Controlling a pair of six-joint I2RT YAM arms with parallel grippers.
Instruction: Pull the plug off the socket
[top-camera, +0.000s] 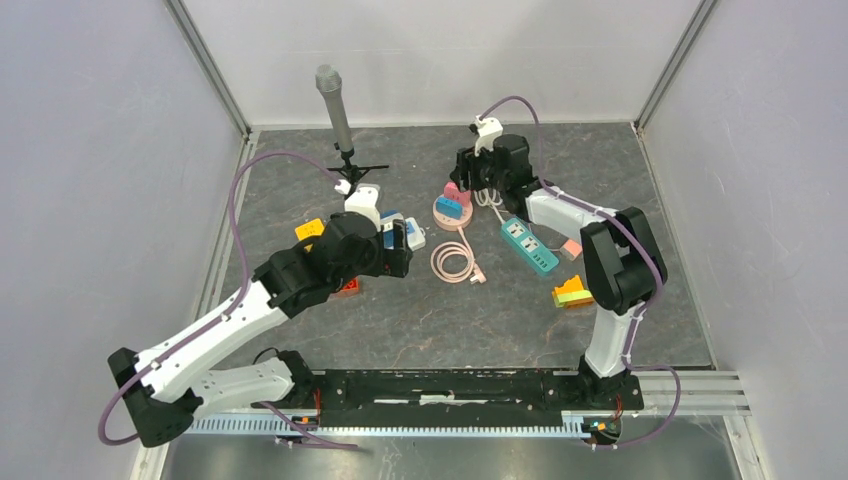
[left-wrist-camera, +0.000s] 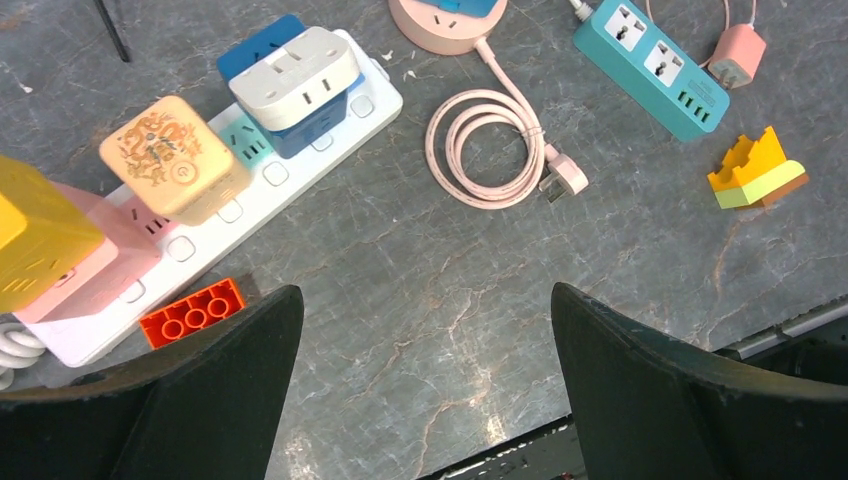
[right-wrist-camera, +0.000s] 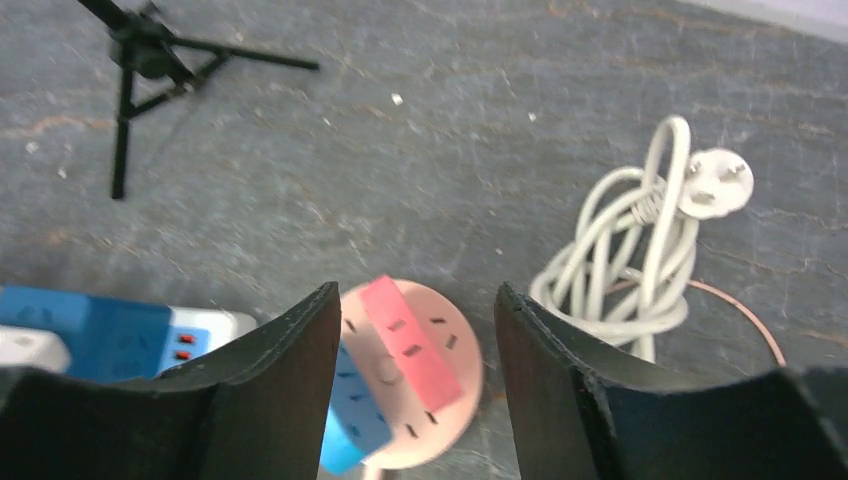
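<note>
A round pink socket (top-camera: 450, 214) (right-wrist-camera: 462, 350) lies on the table at the middle back. Plugged into its top are a pink plug (top-camera: 452, 192) (right-wrist-camera: 410, 345) and a blue plug (top-camera: 449, 207) (right-wrist-camera: 350, 410). My right gripper (top-camera: 468, 186) (right-wrist-camera: 416, 295) hovers above it, open, and the pink plug shows between the fingers with a gap on each side. That view is blurred. My left gripper (top-camera: 405, 238) (left-wrist-camera: 425, 295) is wide open over bare table, beside a white power strip (left-wrist-camera: 300, 175) loaded with several adapters.
A teal power strip (top-camera: 530, 245) (left-wrist-camera: 655, 65) lies right of the socket, with a coiled white cable (right-wrist-camera: 620, 260) behind it. A pink coiled cable (top-camera: 455, 262) (left-wrist-camera: 490, 150), a yellow-green block (top-camera: 572, 293), an orange brick (left-wrist-camera: 195, 310) and a microphone stand (top-camera: 335, 110) are nearby.
</note>
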